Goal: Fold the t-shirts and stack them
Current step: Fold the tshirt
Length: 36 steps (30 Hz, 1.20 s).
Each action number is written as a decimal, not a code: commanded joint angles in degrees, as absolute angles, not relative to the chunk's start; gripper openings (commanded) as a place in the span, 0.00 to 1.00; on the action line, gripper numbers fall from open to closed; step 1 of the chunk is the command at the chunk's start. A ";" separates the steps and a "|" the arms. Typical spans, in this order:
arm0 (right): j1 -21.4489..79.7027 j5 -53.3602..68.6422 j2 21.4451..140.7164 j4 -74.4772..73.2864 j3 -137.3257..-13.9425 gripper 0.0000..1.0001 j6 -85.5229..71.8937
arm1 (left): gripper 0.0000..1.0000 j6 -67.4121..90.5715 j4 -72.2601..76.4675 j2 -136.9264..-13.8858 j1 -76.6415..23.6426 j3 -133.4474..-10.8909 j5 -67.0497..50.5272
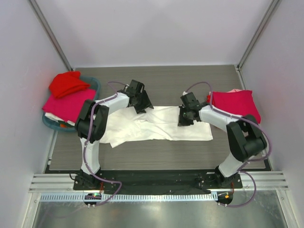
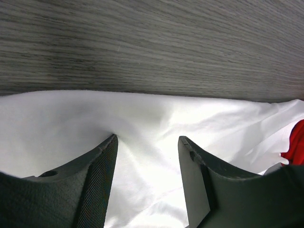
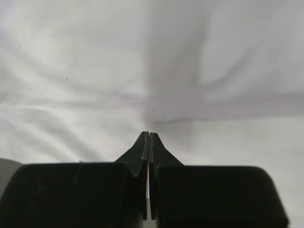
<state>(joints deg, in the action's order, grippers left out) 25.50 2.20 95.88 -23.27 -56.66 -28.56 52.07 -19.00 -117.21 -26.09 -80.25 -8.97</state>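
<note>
The white t-shirt (image 1: 161, 124) lies spread and rumpled at the middle of the table (image 1: 156, 156). Left gripper (image 2: 147, 140): jaws apart, tips down at the shirt's far edge. Right gripper (image 3: 149, 135): jaws together, tips at the cloth; whether any is pinched cannot be told. Red t-shirt (image 1: 68, 83) and pink t-shirt (image 1: 66, 107) sit in the teal basket (image 1: 96, 84); magenta t-shirt (image 1: 235, 104) lies at the right.

You'll find a teal basket (image 1: 94, 81) at mid-left of the frame, sitting at the left edge of the grey wood-grain table (image 1: 161, 78). Along the bottom runs a slotted aluminium rail (image 1: 156, 183). White walls (image 1: 156, 28) close in top, left and right.
</note>
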 commanded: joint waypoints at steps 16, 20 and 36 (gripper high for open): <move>15.29 -9.41 96.50 -28.21 -62.32 0.01 -25.14 | 0.57 49.92 -25.22 -117.95 -25.49 -77.43 -3.34; 15.29 -10.02 93.27 -28.56 -57.67 0.01 -24.87 | 0.57 49.75 -25.40 -117.77 -25.49 -77.43 -2.99; 11.60 -12.57 92.26 -30.85 -64.31 0.01 -25.40 | 0.57 49.39 -24.87 -115.93 -26.28 -76.47 -2.64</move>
